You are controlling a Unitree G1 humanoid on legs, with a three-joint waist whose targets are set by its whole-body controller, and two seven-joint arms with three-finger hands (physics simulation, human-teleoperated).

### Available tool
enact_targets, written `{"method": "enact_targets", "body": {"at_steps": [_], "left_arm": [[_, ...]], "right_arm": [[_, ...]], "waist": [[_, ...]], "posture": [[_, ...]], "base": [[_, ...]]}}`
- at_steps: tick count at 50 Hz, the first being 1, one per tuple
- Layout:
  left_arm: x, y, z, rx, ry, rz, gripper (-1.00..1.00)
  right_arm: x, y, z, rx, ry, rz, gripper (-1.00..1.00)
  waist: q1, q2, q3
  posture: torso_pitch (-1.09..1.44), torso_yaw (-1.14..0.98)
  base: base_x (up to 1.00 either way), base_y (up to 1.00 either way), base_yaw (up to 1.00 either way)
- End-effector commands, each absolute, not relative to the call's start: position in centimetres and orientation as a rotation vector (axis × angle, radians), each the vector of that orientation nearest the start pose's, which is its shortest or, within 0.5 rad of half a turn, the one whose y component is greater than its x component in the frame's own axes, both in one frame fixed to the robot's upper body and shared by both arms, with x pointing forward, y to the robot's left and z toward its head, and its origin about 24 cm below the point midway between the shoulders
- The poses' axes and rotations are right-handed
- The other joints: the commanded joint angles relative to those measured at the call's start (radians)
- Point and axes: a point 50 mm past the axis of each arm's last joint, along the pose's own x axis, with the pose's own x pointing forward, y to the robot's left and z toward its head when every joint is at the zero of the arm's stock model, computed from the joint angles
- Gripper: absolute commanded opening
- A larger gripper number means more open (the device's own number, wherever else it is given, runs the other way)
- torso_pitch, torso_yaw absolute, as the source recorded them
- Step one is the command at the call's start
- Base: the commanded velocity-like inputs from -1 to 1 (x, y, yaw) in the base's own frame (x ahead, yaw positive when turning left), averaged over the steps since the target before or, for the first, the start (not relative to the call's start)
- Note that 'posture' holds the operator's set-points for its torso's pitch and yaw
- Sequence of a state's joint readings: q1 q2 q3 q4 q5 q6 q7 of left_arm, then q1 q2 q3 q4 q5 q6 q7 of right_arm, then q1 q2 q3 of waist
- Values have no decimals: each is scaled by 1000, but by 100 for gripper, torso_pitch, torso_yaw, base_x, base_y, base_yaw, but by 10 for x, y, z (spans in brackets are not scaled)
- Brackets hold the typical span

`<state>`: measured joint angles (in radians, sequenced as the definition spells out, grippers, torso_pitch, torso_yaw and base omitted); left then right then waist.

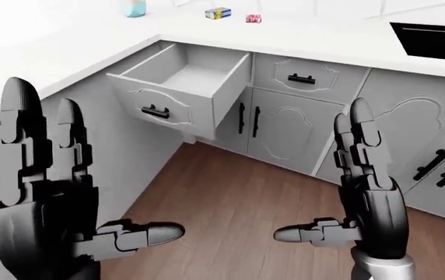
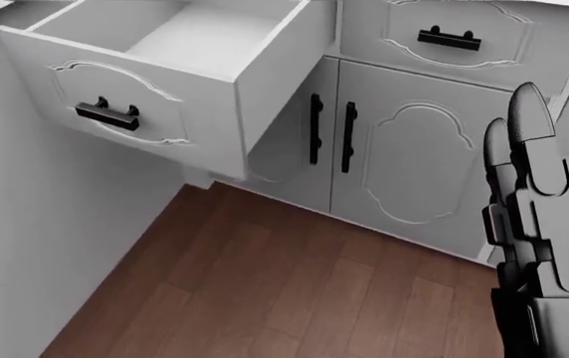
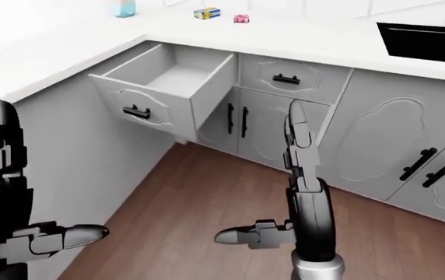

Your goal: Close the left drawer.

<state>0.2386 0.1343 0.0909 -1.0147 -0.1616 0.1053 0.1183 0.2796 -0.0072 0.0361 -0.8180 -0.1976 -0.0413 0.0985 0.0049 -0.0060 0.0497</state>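
Two drawers show under the white counter (image 1: 74, 55): one pulled-out drawer (image 1: 177, 87), empty inside, and one shut drawer (image 1: 307, 76) just to its right, each with a single black handle. Below them stand two narrow cabinet doors (image 1: 273, 125) with one upright black handle apiece, and two doors further right carry one slanted black handle each. Three small items sit on the counter, and two robot hands are raised, the left hand (image 1: 47, 192) and the right hand (image 1: 366, 192), each with three fingers.

The drawer (image 1: 177, 88) juts out open from the cabinet corner, nothing between it and my raised open hands. Bare floor (image 1: 238, 204) lies below it; cupboard doors (image 1: 281, 129) stand just right of it.
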Motion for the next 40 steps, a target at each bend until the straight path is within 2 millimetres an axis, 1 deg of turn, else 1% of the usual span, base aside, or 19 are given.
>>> {"method": "enact_targets", "body": {"at_steps": [1, 6, 8, 9, 10, 11, 13, 17, 21, 23, 24, 25, 26, 27, 29, 35, 38, 39, 40], "left_arm": [[145, 176, 216, 12, -751, 103, 100], [145, 176, 216, 12, -751, 104, 100], [145, 176, 216, 12, -750, 104, 100], [145, 176, 216, 12, -750, 103, 100], [145, 176, 216, 12, -751, 104, 100], [145, 176, 216, 12, -751, 103, 100], [145, 176, 216, 12, -751, 104, 100], [145, 176, 216, 12, -751, 103, 100], [145, 176, 216, 11, -751, 104, 100], [145, 176, 216, 11, -750, 104, 100], [145, 176, 216, 10, -749, 104, 100], [145, 176, 216, 11, -750, 104, 100], [145, 176, 216, 11, -750, 104, 100], [145, 176, 216, 11, -750, 104, 100], [145, 175, 216, 11, -749, 103, 100], [145, 175, 216, 11, -750, 103, 100], [145, 175, 216, 12, -750, 102, 100], [145, 175, 216, 12, -752, 103, 100], [145, 175, 216, 12, -751, 103, 100]], "right_arm": [[163, -148, 182, -241, -654, 12, 100], [163, -148, 182, -243, -653, 12, 100], [164, -148, 181, -242, -652, 12, 100], [164, -148, 181, -242, -652, 12, 100], [164, -148, 181, -242, -653, 13, 100], [164, -148, 182, -242, -653, 12, 100], [164, -148, 181, -243, -652, 13, 100], [163, -148, 181, -243, -652, 13, 100], [164, -148, 181, -244, -651, 13, 100], [164, -148, 181, -244, -652, 14, 100], [163, -148, 181, -243, -653, 12, 100], [163, -148, 181, -244, -652, 13, 100], [164, -148, 181, -245, -651, 13, 100], [163, -148, 181, -244, -651, 12, 100], [164, -148, 180, -245, -649, 12, 100], [164, -148, 180, -246, -648, 14, 100], [164, -148, 180, -246, -647, 14, 100], [164, -148, 180, -246, -647, 15, 100], [164, -148, 180, -247, -647, 15, 100]], "waist": [[3, -3, -1], [9, 49, 7], [12, 101, -5], [18, 121, -4], [23, 79, 14], [20, 87, 0], [25, 64, -13], [20, 37, -6], [10, -4, 5], [6, -42, -1], [2, -80, -16], [-8, -45, -4], [2, -52, 7], [7, -56, 4], [9, -41, -2], [6, 18, 10], [4, 70, 6], [8, 108, -11], [14, 94, -9]], "posture": [[0, 0], [0, 0], [0, 0], [0, 0], [0, 0], [0, 0], [0, 0], [0, 0], [0, 0], [0, 0], [0, 0], [0, 0], [0, 0], [0, 0], [0, 0], [0, 0], [0, 0], [0, 0], [0, 0]], "base": [[-9, 0, 30], [-10, 0, 47], [-9, 0, 56], [-9, 0, 55], [-9, 0, 55], [-10, 0, 56], [-9, 0, 56], [-10, 0, 56], [-9, 0, 56], [-9, 0, 56], [-9, 0, 56], [-5, 0, 56], [-4, 0, 56], [0, 0, 56], [0, 0, 56], [0, 0, 56], [0, 0, 56], [0, 0, 55], [0, 0, 55]]}}
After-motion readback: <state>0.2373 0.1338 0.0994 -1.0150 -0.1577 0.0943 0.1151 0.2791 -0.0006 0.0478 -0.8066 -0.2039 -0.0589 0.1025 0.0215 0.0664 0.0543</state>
